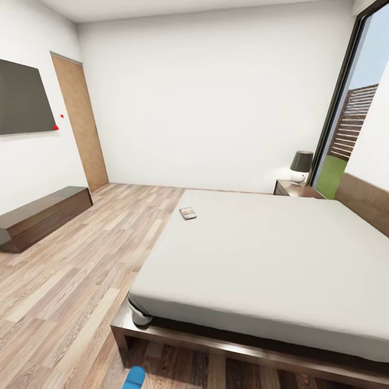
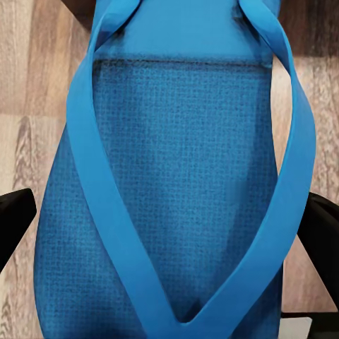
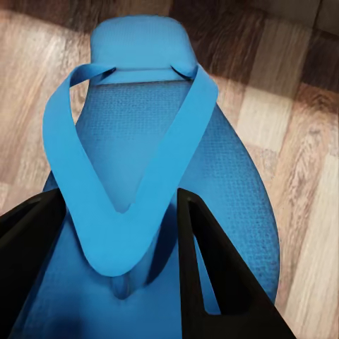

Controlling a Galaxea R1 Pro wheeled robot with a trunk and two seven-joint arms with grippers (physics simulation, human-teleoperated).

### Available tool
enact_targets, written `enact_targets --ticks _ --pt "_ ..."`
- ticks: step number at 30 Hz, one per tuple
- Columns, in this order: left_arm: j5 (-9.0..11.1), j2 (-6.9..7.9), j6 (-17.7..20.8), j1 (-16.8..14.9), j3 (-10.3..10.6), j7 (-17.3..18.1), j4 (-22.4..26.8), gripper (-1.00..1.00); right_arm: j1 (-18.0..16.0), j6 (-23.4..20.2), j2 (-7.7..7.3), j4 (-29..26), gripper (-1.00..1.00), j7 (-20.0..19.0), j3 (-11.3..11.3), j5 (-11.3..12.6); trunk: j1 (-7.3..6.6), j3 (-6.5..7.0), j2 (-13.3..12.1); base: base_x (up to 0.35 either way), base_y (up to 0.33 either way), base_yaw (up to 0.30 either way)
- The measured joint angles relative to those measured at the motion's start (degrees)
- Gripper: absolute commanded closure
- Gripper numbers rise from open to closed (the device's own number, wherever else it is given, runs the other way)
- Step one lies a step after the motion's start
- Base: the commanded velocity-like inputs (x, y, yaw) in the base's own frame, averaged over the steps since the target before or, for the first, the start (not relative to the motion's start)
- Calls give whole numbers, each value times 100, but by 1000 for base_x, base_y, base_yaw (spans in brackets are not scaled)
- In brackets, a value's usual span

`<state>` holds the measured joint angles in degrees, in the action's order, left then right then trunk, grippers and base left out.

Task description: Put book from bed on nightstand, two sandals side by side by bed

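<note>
While each hand point(image 3: 120, 282) grips a sandal point(image 3: 169, 155) | book point(image 1: 188, 213) near bed point(image 1: 259, 254) edge.

This is a bedroom in a home. A large low bed point(image 1: 270, 254) with a dark wooden frame and pale mattress takes up the right side, and at its far corner stands a small dark nightstand point(image 1: 294, 188) carrying a lamp point(image 1: 300, 166). On the left wall hangs a flat screen point(image 1: 24, 98) above a long low bench point(image 1: 40, 216), with a wooden door point(image 1: 81, 121) beyond. The floor point(image 1: 81, 270) is wood plank, the walls white, and a tall window point(image 1: 351, 119) at the far right looks onto grass and a fence.
</note>
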<state>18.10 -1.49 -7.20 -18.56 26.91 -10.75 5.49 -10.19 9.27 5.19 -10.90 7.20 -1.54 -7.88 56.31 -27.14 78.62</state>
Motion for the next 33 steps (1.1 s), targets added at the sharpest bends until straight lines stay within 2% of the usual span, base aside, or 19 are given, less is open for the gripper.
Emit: enact_targets --ticks 24,33 --pt "0 -8 0 5 7 2 0 100 -60 6 16 -6 100 0 16 3 527 -431 963 0 0 -3" --pt "-2 -10 0 5 7 3 -2 100 -57 6 16 0 100 -53 10 2 725 -593 1324 0 0 -202"
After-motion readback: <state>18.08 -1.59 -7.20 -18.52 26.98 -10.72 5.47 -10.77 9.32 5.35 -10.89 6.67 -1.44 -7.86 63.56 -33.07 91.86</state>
